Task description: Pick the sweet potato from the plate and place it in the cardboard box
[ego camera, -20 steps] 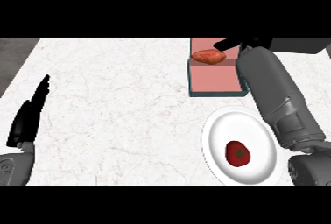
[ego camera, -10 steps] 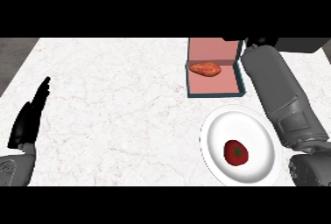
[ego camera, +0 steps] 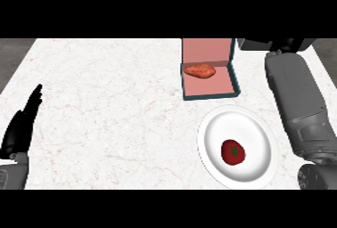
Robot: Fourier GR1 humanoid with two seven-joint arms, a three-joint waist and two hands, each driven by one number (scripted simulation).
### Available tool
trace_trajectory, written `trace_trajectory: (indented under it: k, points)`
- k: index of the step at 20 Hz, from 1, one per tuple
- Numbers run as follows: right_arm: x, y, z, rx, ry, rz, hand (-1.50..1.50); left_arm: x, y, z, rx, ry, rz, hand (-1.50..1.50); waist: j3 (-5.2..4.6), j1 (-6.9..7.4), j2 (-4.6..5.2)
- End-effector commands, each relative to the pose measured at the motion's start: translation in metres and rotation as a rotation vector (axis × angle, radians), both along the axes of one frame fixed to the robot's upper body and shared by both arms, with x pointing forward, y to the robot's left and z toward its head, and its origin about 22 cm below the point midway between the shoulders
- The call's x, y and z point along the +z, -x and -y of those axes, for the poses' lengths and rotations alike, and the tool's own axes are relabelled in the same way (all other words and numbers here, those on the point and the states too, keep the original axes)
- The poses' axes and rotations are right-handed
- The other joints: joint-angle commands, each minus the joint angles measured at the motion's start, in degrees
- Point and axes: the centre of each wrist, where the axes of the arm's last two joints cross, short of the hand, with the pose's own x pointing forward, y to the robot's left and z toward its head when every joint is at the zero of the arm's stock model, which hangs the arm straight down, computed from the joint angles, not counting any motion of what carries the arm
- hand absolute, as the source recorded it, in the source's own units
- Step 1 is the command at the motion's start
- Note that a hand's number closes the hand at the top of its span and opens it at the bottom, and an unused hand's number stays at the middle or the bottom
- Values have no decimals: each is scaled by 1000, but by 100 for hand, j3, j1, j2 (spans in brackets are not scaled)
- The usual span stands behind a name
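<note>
Right hand beside boxed sweet potato.

right hand cut off at top

The white marbled counter top is bare across its centre and left, w/ wide room for a hand to pass. The pink open cardboard box w/ dark rim stands at the back, just right of centre, its walls around an orange-brown sweet potato. Just in front sits the round white plate w/ a red tomato-like fruit; only a narrow gap betw. box and plate. The grey right forearm blocks the right edge. The black left hand, fingers straight, rests at the left edge.
</note>
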Motion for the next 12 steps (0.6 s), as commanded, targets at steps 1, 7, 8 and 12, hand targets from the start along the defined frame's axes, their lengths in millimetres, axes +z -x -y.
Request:
trace_trajectory:
  k: [1, 7, 8, 12]
  points:
    - [-11, 16, 39, -31, -25, 29, -150, -3, 25, -4, 20, -7, -14, 0, -3, -145, -91]
    - [-31, 56, 76, -54, -21, -17, -150, -6, 23, -14, 36, 8, -21, 0, -10, -271, -108]
    - [-25, 62, 76, -46, -14, -13, -150, -10, 17, -18, 52, 12, -21, 0, -14, -317, -113]
    - [-29, 107, 97, -18, 5, -40, -150, -3, 18, -17, 64, 13, -19, 0, -13, -332, -120]
